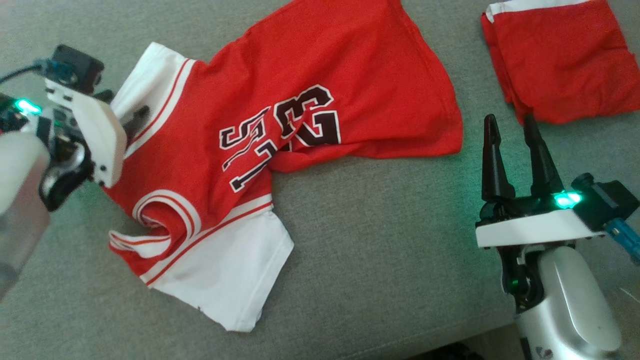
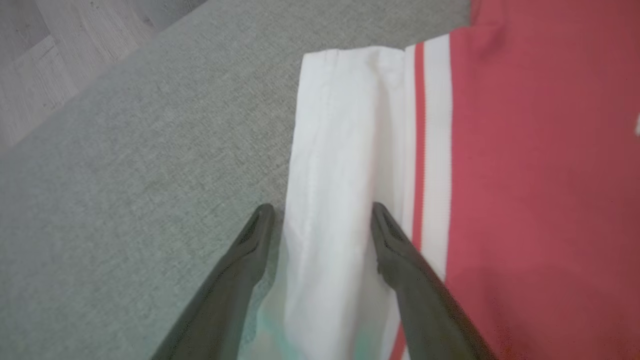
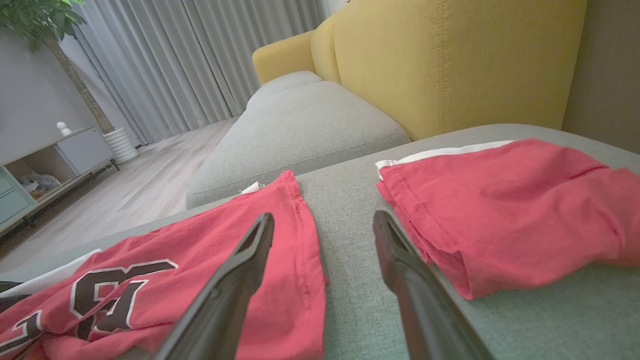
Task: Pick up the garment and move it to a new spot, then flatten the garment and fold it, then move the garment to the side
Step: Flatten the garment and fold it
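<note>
Jaws gaped empty: left gripper (image 2: 322, 212) straddled the white sleeve (image 2: 340, 150) of the jersey (image 1: 310, 65) at nine o'clock, right gripper (image 1: 510, 127) idled at four. Limp, light cloth, probably best pinched there.

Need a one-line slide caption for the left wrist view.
Left gripper, jaws open either side of the white sleeve of the red jersey, lying on the grey sofa cushion.

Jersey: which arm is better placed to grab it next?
Left, probably. The left hand is open, straddling the white sleeve of the jersey. The right hand is open over bare cushion between the jersey and the folded red cloth.
</note>
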`<state>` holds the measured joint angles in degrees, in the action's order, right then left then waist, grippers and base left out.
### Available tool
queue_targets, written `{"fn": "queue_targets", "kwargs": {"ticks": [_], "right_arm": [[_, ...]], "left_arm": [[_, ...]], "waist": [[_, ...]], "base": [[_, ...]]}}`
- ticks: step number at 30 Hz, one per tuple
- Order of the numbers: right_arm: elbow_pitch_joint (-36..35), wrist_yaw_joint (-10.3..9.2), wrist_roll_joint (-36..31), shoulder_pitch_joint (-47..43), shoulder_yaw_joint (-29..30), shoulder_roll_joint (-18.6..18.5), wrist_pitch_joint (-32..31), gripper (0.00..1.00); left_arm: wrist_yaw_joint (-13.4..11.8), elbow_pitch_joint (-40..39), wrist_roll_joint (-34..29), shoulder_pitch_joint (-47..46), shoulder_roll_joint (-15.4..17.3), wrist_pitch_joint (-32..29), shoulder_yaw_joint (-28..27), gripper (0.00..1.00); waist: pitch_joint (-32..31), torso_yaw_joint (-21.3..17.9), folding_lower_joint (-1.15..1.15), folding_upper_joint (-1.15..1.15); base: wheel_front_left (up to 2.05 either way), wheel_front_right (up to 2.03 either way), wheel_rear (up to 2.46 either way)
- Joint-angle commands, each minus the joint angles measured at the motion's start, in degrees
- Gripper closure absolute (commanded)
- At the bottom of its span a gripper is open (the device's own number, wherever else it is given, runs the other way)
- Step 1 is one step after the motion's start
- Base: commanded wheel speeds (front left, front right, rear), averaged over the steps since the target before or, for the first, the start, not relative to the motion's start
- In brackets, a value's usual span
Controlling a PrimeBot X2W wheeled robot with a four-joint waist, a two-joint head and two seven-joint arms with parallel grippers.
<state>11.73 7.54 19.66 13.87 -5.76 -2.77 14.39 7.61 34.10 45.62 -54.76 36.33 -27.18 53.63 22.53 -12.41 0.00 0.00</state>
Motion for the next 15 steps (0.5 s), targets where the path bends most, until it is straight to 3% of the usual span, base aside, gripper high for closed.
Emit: {"fn": "queue_targets", "kwargs": {"ticks": [1, 3, 4, 9, 15], "right_arm": [[-2.08, -0.05, 0.35, 1.56, -1.19, -0.10, 0.61, 0.00], [-2.14, -0.05, 0.39, 1.65, -1.24, -0.10, 0.61, 0.00], [-2.21, -0.05, 0.43, 1.72, -1.29, -0.10, 0.61, 0.00], [-2.50, -0.05, 0.73, 2.19, -1.64, -0.10, 0.61, 0.00], [-2.33, -0.05, 1.46, 2.75, -2.67, -0.10, 0.61, 0.00]], "left_arm": [[-0.13, 0.86, 0.43, -2.65, 3.20, -1.08, -1.07, 0.00], [-0.13, 1.45, 0.95, -2.96, 3.24, -1.70, -0.50, 0.04], [-0.13, 1.84, 1.43, -3.43, 3.31, -1.90, -0.14, 1.00], [-0.31, 5.05, -1.98, -8.62, 3.78, 4.05, -0.11, 1.00], [-2.93, 9.91, -8.59, -15.80, 2.55, 13.72, 0.10, 1.00]], "waist": [[0.37, -0.35, 0.00, 0.00], [0.52, -0.49, 0.00, 0.00], [0.69, -0.61, 0.00, 0.00], [1.77, -1.39, 0.00, 0.00], [2.45, -2.99, 0.00, 0.00]], "base": [[0.00, 0.00, 0.00], [0.00, 0.00, 0.00], [0.00, 0.00, 0.00], [0.00, 0.00, 0.00], [0.00, 0.00, 0.00]]}}
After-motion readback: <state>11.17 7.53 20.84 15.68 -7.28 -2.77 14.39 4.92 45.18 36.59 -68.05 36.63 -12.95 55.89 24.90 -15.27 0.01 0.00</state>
